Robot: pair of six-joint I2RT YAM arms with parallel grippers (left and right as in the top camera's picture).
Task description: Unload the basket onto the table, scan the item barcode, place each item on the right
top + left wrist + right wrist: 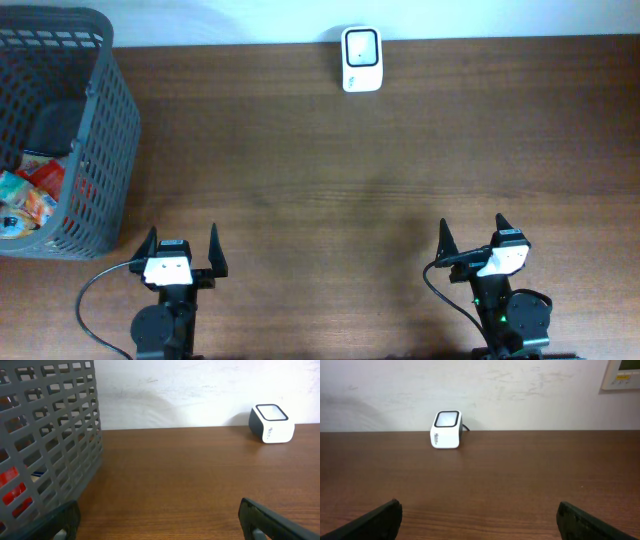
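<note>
A white barcode scanner (361, 59) with a dark-framed pale window stands at the table's far edge; it also shows in the left wrist view as the scanner (271, 423) and in the right wrist view as the scanner (446, 429). Colourful packaged items (27, 195) lie inside a grey mesh basket (100, 120) at the left. My left gripper (181, 248) is open near the front edge, just right of the basket (45, 435). My right gripper (473, 235) is open at the front right. Both hold nothing, with bare wood between their fingers.
A brown wooden table (330, 180) runs back to a white wall (520, 390). A beige wall panel (621, 374) shows at the upper right of the right wrist view. Black cables (95, 290) loop from each arm base.
</note>
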